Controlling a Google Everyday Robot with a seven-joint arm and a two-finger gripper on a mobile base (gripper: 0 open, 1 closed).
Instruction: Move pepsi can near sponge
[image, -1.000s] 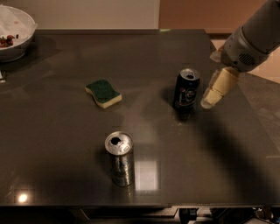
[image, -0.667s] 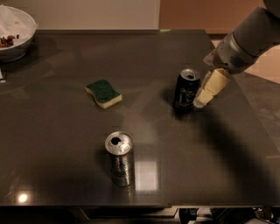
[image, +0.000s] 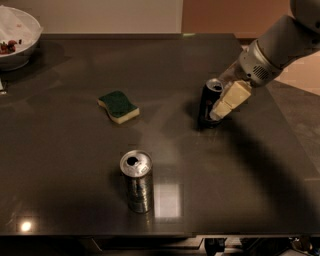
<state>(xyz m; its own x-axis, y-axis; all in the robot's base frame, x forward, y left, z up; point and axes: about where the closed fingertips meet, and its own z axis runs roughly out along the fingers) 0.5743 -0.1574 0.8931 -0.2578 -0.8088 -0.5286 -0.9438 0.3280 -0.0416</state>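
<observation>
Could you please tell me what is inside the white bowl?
A few red and dark bits show in the white bowl; its left part is cut off, so more may be hidden. The pincer is beside the pepsi can.

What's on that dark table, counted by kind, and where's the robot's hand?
cans: 2, the pepsi can and the silver can
sponge: 1
bowl: 1
small pale thing, cut off at the left edge: 1
total: 5
The hand is beside the pepsi can, on the side away from the sponge.
</observation>
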